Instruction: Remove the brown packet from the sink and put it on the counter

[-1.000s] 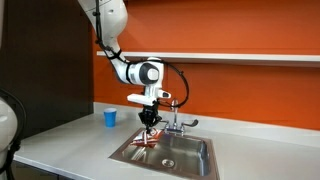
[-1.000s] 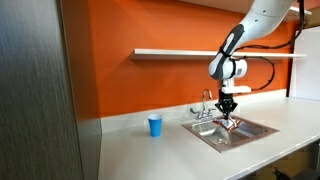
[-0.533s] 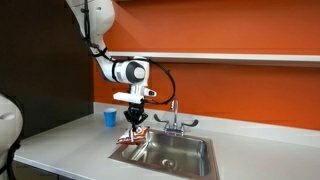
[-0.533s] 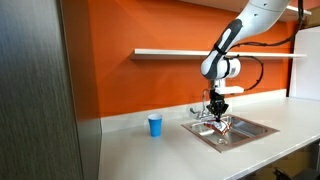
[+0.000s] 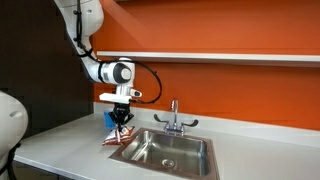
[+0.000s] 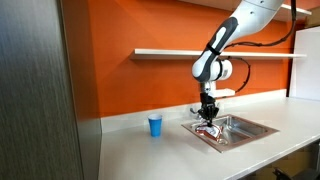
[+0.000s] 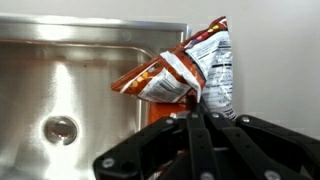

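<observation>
Sink [image 5: 190, 155], one only: a rectangular stainless-steel basin with a flat brushed rim, set into one long smooth grey-white counter [image 5: 60, 150]. One chrome tap [image 5: 173, 120] with two handles stands at the back of the sink. One round drain [image 7: 60, 128] shows in the sink floor in the wrist view.

One white robot arm reaches down to the end of the sink nearest one small blue cup [image 6: 155, 125]. Its single black gripper [image 5: 120, 126] is clamped on the top edge of one flat, crinkled reddish-brown packet [image 7: 185, 70] with whitish printed patches. The dark fingers [image 7: 190, 128] are pressed together on the foil.

The packet hangs below the gripper, lifted out of the basin, over the line where the sink rim meets the counter. In the wrist view its brown half lies over the steel and its pale half over the counter. Whether its lower edge touches the rim cannot be told.

The cup stands upright on the counter beyond that end of the sink. Two narrow pale shelves run along the matte orange wall [image 5: 230, 95] above the sink.
</observation>
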`<state>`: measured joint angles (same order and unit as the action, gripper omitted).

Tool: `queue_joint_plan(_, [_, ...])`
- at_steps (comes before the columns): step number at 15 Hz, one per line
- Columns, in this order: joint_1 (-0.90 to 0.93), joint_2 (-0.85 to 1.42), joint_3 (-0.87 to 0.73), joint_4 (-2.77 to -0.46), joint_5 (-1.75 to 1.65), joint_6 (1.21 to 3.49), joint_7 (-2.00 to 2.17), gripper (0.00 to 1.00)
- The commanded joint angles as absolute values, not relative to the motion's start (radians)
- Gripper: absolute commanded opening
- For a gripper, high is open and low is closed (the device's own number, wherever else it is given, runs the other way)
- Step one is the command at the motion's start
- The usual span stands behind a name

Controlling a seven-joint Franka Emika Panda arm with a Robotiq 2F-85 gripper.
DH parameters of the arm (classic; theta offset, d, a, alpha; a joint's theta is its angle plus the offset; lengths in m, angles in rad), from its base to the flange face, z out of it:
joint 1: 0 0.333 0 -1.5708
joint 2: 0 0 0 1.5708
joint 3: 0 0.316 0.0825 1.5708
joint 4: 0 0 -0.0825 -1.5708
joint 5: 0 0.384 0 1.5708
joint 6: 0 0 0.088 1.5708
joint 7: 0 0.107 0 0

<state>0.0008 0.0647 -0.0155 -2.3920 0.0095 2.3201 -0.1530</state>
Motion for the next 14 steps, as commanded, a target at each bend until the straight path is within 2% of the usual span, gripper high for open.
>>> queue_joint_plan(1, [0.020,0.050,0.017,-2.411,0.013,2.307,-0.194,0.00])
queue_joint_plan(14, [0.065,0.163,0.081,-2.367,0.015,2.303,-0.256,0.00])
